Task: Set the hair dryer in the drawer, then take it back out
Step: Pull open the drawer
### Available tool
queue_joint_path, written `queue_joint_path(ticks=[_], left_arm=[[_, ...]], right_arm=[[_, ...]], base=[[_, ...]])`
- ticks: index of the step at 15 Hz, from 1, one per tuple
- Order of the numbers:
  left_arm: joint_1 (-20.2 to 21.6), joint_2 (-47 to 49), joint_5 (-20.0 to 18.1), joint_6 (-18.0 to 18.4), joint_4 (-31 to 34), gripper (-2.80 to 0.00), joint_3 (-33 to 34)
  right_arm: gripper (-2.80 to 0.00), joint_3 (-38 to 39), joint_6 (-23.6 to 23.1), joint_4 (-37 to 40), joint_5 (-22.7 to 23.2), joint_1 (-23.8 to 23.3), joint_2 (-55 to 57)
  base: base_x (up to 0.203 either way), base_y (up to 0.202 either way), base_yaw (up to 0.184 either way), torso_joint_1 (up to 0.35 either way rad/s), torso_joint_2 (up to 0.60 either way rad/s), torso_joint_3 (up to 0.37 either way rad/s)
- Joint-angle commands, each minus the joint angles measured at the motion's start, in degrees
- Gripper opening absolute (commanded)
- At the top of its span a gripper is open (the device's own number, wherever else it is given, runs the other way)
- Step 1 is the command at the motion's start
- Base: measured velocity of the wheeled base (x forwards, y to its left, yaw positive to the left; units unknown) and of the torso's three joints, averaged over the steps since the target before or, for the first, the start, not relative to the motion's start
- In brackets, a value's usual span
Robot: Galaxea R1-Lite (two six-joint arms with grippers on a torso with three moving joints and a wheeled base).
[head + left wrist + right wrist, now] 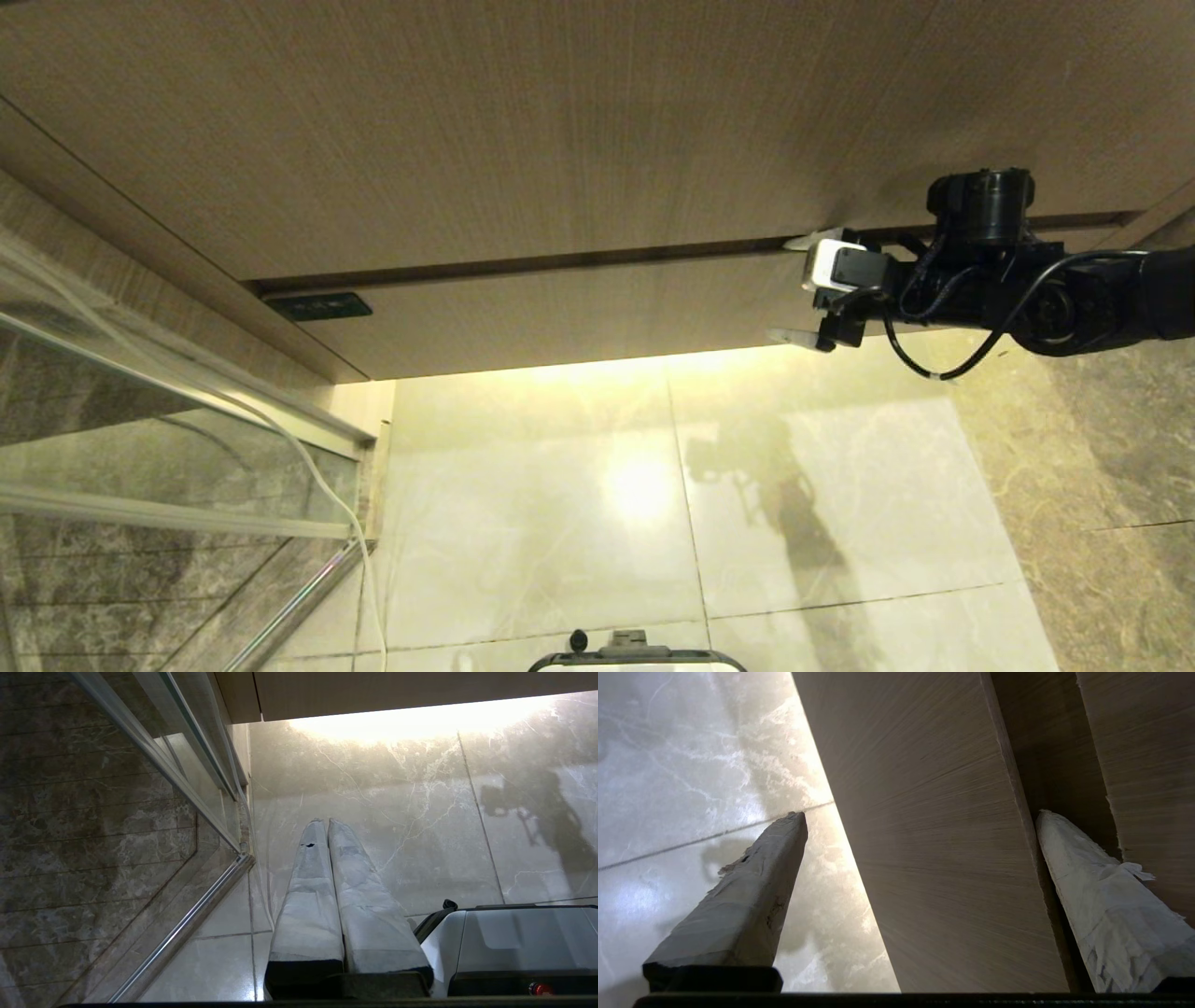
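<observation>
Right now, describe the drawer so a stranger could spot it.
Find the wood-grain cabinet front above the marble floor. The drawer is its lowest, shallow strip, under a dark gap. Unlike the taller panel above, the open right gripper straddles it.

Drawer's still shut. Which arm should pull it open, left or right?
Right. The right gripper is open and straddles the drawer front, one finger in the gap above it, one below. The left gripper is shut, pointing at the floor away from the cabinet.
</observation>
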Motion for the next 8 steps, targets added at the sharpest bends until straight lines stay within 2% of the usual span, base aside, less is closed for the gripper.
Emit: queue_joint_path(ticks=[1,3,8], left_arm=[[-0.02,0.09,0.00,-0.02,-0.02,-2.80,0.01],[-0.02,0.09,0.00,-0.02,-0.02,-2.80,0.01],[-0.02,0.09,0.00,-0.02,-0.02,-2.80,0.01]], right_arm=[[0.00,0.60,-0.10,1.32,-0.33,-0.33,0.61],[0.00,0.43,-0.13,3.39,-0.64,-0.83,0.46],[0.00,0.96,2.39,6.67,-5.83,-1.22,-0.60]], base=[[0.000,0.000,0.000,0.000,0.00,0.000],[0.000,0.000,0.000,0.000,0.00,0.000],[0.000,0.000,0.000,0.000,0.00,0.000]])
